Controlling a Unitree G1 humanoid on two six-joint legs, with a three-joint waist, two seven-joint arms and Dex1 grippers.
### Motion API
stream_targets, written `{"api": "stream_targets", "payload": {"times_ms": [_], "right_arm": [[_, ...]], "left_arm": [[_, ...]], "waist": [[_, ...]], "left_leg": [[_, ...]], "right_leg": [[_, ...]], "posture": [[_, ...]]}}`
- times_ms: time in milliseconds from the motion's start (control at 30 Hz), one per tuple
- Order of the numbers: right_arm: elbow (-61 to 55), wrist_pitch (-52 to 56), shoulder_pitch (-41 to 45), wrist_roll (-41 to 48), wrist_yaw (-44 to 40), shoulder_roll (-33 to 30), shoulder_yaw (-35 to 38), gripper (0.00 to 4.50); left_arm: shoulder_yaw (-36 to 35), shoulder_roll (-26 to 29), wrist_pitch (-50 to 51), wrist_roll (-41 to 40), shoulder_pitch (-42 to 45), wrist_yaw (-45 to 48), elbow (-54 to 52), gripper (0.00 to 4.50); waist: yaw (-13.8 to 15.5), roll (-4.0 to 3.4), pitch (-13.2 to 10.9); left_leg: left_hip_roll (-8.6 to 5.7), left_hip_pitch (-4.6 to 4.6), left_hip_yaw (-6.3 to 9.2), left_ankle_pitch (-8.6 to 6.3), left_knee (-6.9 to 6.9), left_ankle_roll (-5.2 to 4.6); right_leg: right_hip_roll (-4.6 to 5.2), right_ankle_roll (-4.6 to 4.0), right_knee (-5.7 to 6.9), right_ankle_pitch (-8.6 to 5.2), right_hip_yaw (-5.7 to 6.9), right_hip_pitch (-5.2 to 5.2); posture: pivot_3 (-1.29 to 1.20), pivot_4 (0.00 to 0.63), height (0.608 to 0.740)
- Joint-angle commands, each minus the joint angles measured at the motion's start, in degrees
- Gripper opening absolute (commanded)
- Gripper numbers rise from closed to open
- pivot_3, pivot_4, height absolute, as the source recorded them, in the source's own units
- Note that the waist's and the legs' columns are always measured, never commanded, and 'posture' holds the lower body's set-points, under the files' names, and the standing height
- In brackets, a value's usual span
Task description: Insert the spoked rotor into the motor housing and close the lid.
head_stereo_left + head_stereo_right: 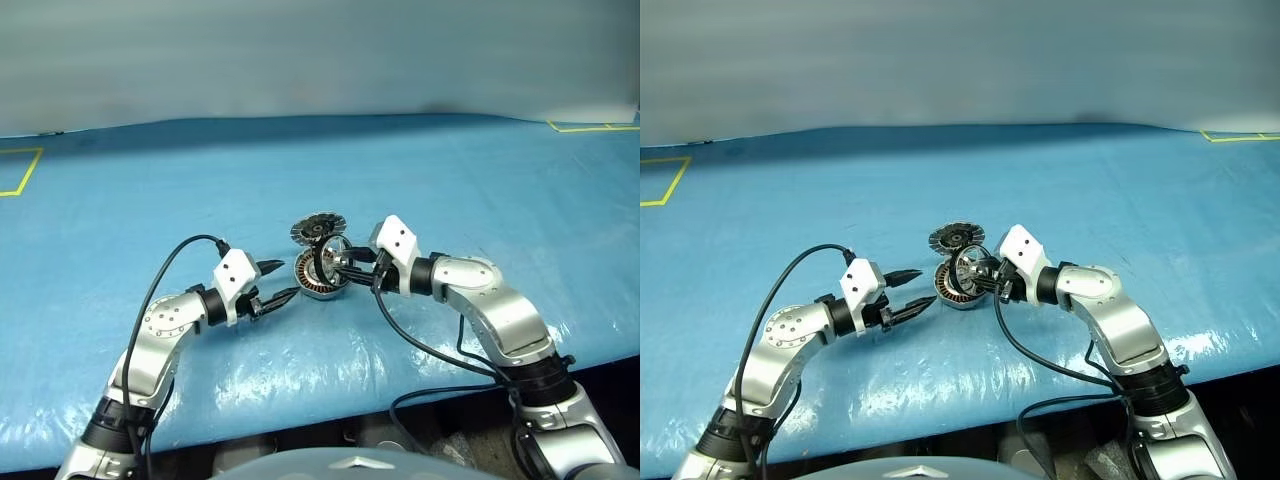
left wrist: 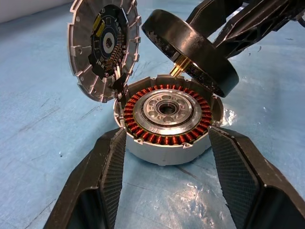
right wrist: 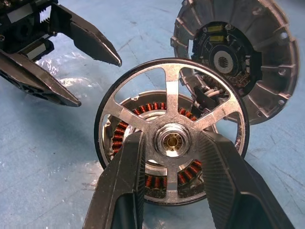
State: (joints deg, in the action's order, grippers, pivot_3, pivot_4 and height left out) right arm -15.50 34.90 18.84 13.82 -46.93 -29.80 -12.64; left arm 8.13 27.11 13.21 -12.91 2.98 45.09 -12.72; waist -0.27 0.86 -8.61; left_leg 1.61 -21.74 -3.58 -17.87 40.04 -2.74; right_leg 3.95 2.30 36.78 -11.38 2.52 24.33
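So the motor housing (image 2: 167,121) sits open on the blue tabletop (image 1: 480,180), nothing in it but its copper windings and silver hub, with the lid (image 2: 105,45) propped up against its far rim. My right claw (image 3: 172,157) is clamped on the spoked rotor (image 3: 172,130), holding it tilted just above the housing. My left claw (image 2: 167,157) hangs open, both fingers just short of the housing.

Both arms reach inward, the left pincer (image 1: 281,281) spread open, the right pincer (image 1: 343,265) clamped on a load.
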Motion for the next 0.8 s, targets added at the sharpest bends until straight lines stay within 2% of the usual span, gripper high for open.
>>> {"api": "stream_targets", "payload": {"times_ms": [33, 400, 433, 567, 800], "right_arm": [[0.35, -1.89, 1.2, -0.73, -0.92, -0.89, -0.54, 1.34], [1.09, -3.07, 2.53, -3.92, -1.89, -3.05, -3.66, 1.34], [1.17, -3.3, 2.59, -4.12, -2.08, -3.08, -3.95, 2.05], [0.75, -2.34, 3.29, -4.64, -2.35, -2.88, -4.97, 3.29], [-0.88, -2.57, 3.43, -3.09, -2.19, -2.58, -3.15, 3.29]], "left_arm": [[-0.14, -0.15, -0.43, -0.52, -0.1, -0.25, -2.34, 2.93], [0.39, -0.66, -0.98, -0.28, 0.15, -0.36, -1.83, 2.93], [0.46, -0.79, -1.11, -0.14, 0.28, -0.46, -1.63, 2.93], [0.58, -1.07, -1.15, -0.07, 0.49, -0.43, -1.39, 2.93], [0.5, -1.18, -1.07, 0.17, 0.37, -0.37, -1.43, 2.93]], "waist": [[0.07, 0.0, 0.0], [0.14, 0.0, 0.0], [0.15, 0.0, 0.0], [0.12, -0.01, -0.01], [0.11, -0.01, -0.01]], "left_leg": [[0.0, 0.0, 0.0, 0.0, 0.0, 0.0], [0.0, -0.01, -0.01, -0.01, 0.0, -0.01], [0.0, -0.01, -0.01, -0.01, 0.0, -0.02], [0.0, -0.01, -0.01, -0.01, 0.0, -0.02], [0.0, -0.01, -0.01, -0.01, 0.0, -0.02]], "right_leg": [[0.0, 0.0, 0.0, 0.0, 0.0, 0.0], [0.02, -0.02, -0.01, -0.01, 0.0, 0.0], [0.02, -0.01, -0.02, -0.01, 0.0, 0.0], [0.02, -0.02, -0.02, -0.02, 0.0, 0.0], [0.02, -0.01, -0.01, -0.01, 0.01, 0.01]], "posture": [[0.0, 0.15, 0.74], [0.0, 0.15, 0.74], [0.0, 0.15, 0.74], [0.0, 0.15, 0.74], [0.0, 0.15, 0.74]]}}
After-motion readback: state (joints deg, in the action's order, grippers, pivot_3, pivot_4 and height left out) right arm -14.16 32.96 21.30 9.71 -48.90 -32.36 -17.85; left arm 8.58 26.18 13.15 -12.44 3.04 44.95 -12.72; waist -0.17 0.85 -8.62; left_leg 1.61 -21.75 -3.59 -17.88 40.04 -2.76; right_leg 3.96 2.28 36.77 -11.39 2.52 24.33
